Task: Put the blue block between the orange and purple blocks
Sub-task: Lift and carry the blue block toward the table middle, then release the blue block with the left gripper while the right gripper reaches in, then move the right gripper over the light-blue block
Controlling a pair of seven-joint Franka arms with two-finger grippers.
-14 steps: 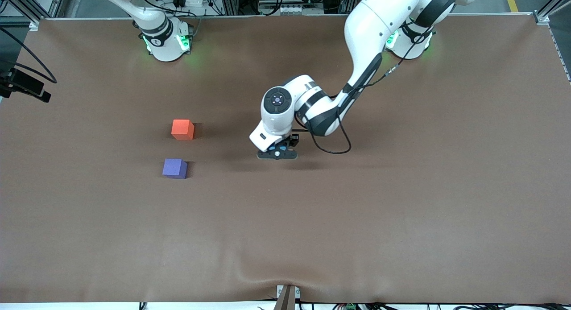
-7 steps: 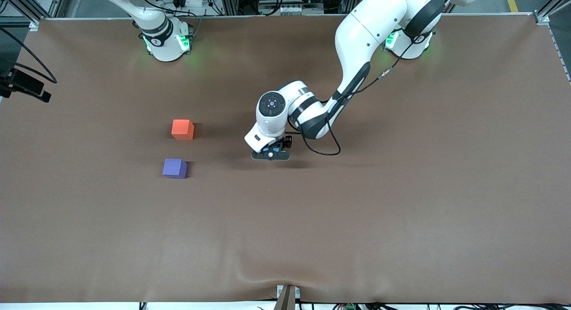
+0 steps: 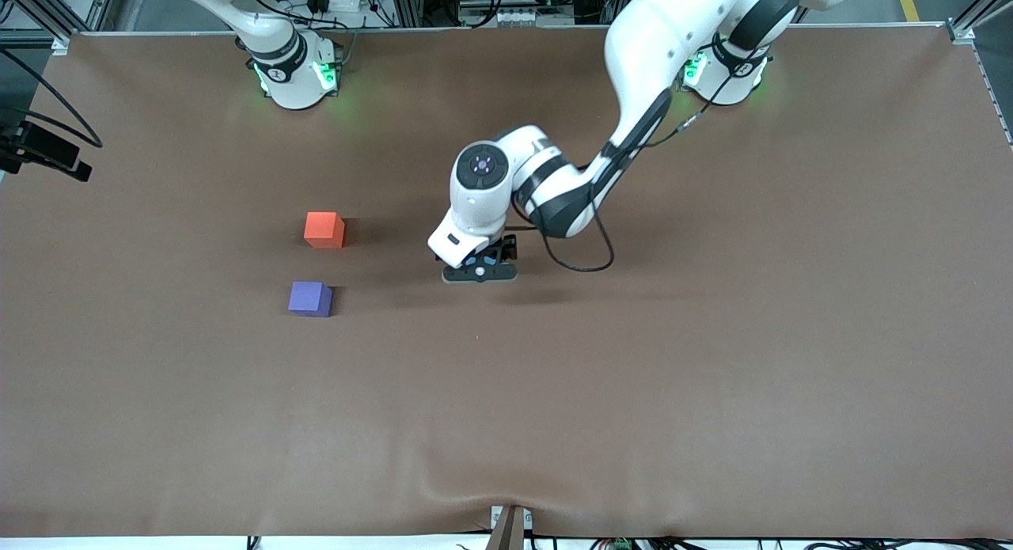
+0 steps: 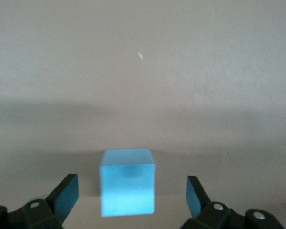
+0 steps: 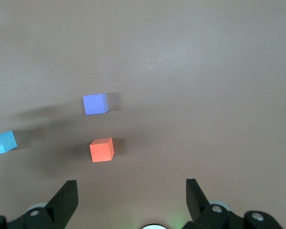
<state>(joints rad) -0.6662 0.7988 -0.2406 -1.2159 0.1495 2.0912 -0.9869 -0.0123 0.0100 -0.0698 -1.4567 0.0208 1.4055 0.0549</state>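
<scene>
no legible text, no labels, no brand marks, no numbers (plain cubes)

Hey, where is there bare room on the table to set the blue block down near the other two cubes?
The strip of table between the orange block and the purple block is bare. So is the stretch from them toward the left gripper, open around the blue block. No spot is crowded.
</scene>
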